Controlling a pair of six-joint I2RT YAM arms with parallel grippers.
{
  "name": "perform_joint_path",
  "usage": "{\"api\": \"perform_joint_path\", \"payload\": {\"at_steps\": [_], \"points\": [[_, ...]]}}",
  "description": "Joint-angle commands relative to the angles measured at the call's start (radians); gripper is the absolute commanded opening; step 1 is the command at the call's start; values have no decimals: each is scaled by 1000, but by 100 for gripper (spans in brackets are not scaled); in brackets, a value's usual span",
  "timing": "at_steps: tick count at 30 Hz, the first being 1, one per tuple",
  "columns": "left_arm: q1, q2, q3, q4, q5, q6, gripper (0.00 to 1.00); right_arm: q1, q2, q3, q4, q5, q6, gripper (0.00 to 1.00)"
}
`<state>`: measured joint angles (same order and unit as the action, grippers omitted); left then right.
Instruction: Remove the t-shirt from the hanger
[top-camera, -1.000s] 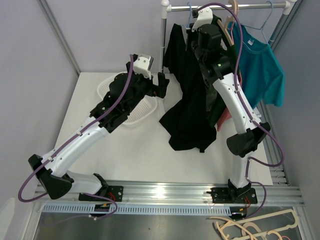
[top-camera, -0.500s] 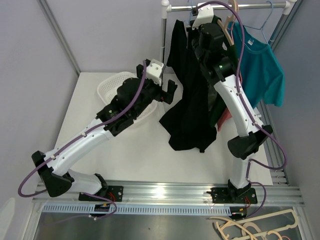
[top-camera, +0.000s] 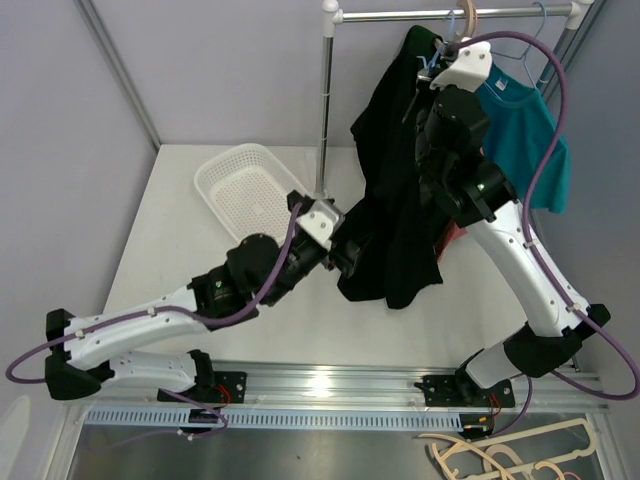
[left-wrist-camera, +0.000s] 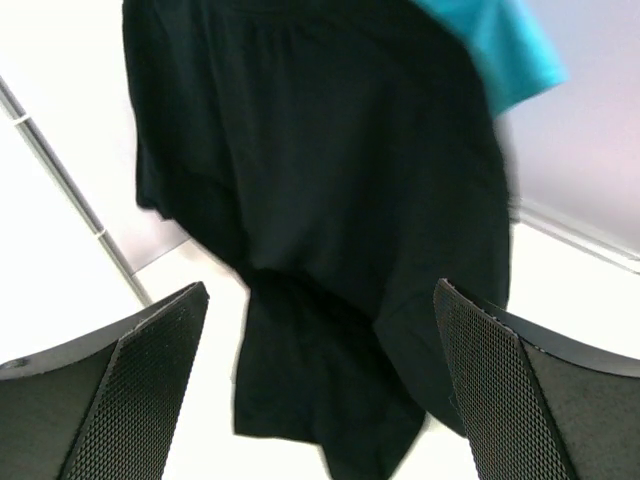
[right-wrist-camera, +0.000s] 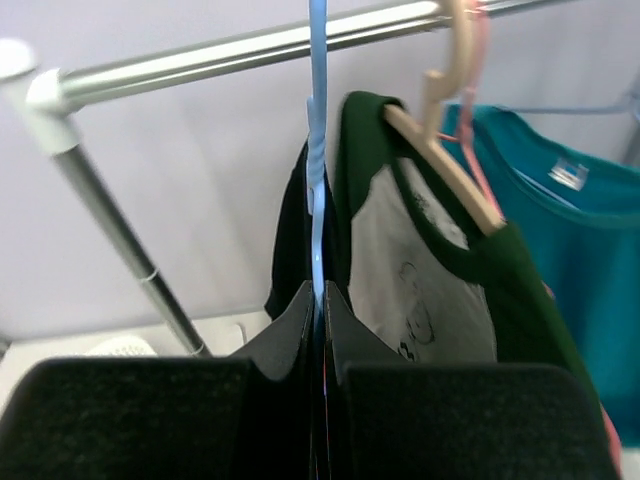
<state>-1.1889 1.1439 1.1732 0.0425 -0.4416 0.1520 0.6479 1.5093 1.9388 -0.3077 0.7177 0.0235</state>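
Black fabric of the t-shirt (top-camera: 395, 220) is seen draped from a blue hanger (right-wrist-camera: 317, 150), whose hook is looped over the metal rail (right-wrist-camera: 230, 50), so the garment is not yet freed. The hanger's neck is pinched between the closed fingers of the right gripper (right-wrist-camera: 318, 300), just below the hook. The left gripper (left-wrist-camera: 318, 300) is held low by the hem with its jaws spread wide and nothing clamped; whether cloth is touched by either finger cannot be told. A downward pull is judged to be called for, and trouble could follow. If too little cloth is caught, the hem may slip out. If the collar snags on a hanger shoulder, the hook may be dragged off the rail. The green-and-grey shirt (right-wrist-camera: 400, 250) on the pale hanger just beside could also be tugged along, since the two are pressed close together. A teal shirt (top-camera: 530, 130) is hung further right. Below, a white table (top-camera: 170, 250) is set with a white basket (top-camera: 228, 158), well apart from the garment, and plain pale walls (top-camera: 220, 60) enclose the space.
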Motion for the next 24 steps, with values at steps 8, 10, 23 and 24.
{"api": "perform_joint_path", "payload": {"at_steps": [8, 10, 23, 24], "points": [[-159, -164, -366, 539, 84, 199, 100, 119, 12, 81, -8, 368, 176, 0], [-160, -139, -379, 571, 86, 211, 100, 151, 12, 86, -4, 388, 171, 0], [-158, 91, -291, 740, -91, 331, 99, 282, 5, 74, 38, 420, 162, 0], [-156, 118, -284, 735, -115, 330, 99, 289, 3, 71, 39, 419, 161, 0]]}}
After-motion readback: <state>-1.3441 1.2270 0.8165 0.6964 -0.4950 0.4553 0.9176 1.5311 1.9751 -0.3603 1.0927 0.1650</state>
